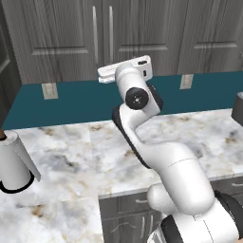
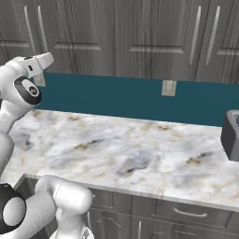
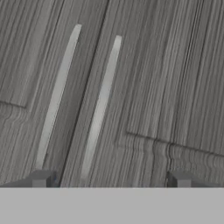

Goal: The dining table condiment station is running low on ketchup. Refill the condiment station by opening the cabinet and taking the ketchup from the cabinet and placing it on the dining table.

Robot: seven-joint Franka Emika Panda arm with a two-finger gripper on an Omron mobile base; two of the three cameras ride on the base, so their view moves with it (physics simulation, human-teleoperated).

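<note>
Above the marble counter (image 1: 71, 152), the arm is raised toward the cabinet (image 1: 71, 33), so the step in hand reads as the approach to open it. The doors are shut in both base views. In the hand view the gripper (image 3: 109, 178) faces the door fronts, tips spread wide with nothing between them, and two vertical silver bar handles stand ahead: the left handle (image 3: 59, 92) and the right handle (image 3: 101, 105), either side of the door seam. The right handle lies between the fingertips (image 3: 41, 178), nearer the left one; contact not yet made, as far as can be judged. Next move likely calls for advancing until one bar sits squarely between the tips, closing on it, then pulling outward along the door's swing. Ketchup: not visible; presumably behind the closed doors, unconfirmed. Cabinet contents cannot be told. On the counter, a paper towel roll (image 1: 14, 163) at left and a dark appliance (image 2: 231, 135) at right; dining table not seen from here.
</note>
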